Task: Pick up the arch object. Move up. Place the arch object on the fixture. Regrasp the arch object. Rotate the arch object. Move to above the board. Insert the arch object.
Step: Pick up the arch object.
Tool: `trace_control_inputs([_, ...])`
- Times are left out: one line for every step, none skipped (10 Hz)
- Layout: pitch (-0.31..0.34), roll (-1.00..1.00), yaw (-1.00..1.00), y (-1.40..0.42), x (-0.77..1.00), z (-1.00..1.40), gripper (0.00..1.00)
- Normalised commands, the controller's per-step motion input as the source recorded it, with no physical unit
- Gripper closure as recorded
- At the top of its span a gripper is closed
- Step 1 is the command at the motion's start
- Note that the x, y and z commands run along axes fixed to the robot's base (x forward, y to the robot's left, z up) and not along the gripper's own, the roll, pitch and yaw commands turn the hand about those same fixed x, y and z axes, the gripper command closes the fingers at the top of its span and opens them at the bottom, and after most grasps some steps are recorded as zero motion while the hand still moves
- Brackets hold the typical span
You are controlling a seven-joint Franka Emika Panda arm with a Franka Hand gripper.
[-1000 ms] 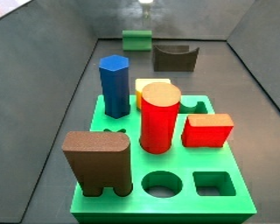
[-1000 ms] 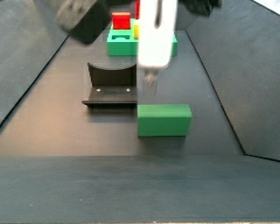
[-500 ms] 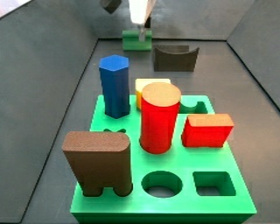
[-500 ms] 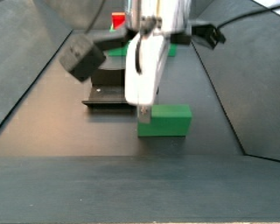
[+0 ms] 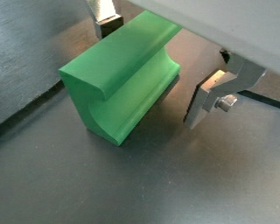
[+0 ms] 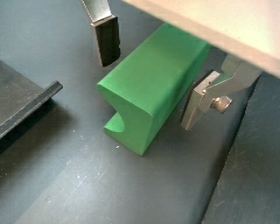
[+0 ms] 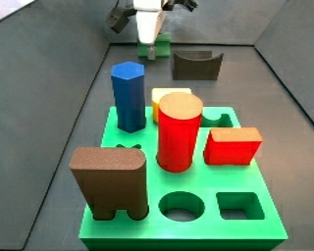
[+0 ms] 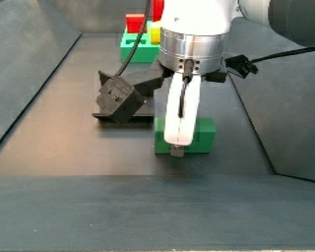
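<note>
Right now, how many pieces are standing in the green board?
5 show: blue hexagonal peg, red cylinder, red block, brown notched block, and a pale yellow piece, partly hidden. The gripper straddles the arch object on the floor beyond the board.

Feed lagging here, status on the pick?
Gripper open, straddling the small bright-green arch block on the floor. Fingers not closed yet. Nothing in the way.
</note>
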Motion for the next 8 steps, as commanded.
trace_control_inputs([-0.163, -0.17, -0.08, 0.09, -0.04, -0.13, 0.0])
trace_control_inputs([-0.131, -0.47, 0.17, 0.32, 0.0, -0.19, 0.0])
trace_control_inputs([-0.077, -0.5, 0.27, 0.25, 0.0, -0.09, 0.0])
trace_control_inputs([-0.071, -0.5, 0.26, 0.22, -0.07, -0.03, 0.0])
trace_control_inputs([-0.076, -0.5, 0.29, 0.19, -0.11, -0.05, 0.0])
trace_control_inputs([-0.081, -0.38, 0.32, 0.0, -0.15, -0.21, 0.0])
trace_control_inputs([-0.013, -0.34, 0.26, 0.0, -0.11, -0.25, 0.0])
trace_control_inputs([0.0, -0.32, 0.2, -0.06, -0.12, -0.42, 0.0])
